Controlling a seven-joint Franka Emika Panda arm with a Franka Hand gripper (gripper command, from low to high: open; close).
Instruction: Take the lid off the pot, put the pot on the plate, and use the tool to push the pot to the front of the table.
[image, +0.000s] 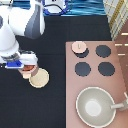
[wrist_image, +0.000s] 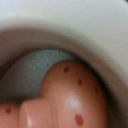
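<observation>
Jaws (image: 25, 70) sit at the exterior view's left, over the black bench (image: 55, 105), at the pot (image: 29, 69), whose pale inside, with pinkish, red-dotted food in it, fills the wrist view (wrist_image: 75, 100). Plate (image: 39, 78) lies just beside and below the jaws. Lid (image: 78, 47) rests well away toward the right on a stove burner (image: 81, 51); grey pan (image: 96, 106) farther off, bottom right.

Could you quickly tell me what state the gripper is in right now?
Gripper: at the pot, beside the plate; open or shut cannot be told.
</observation>
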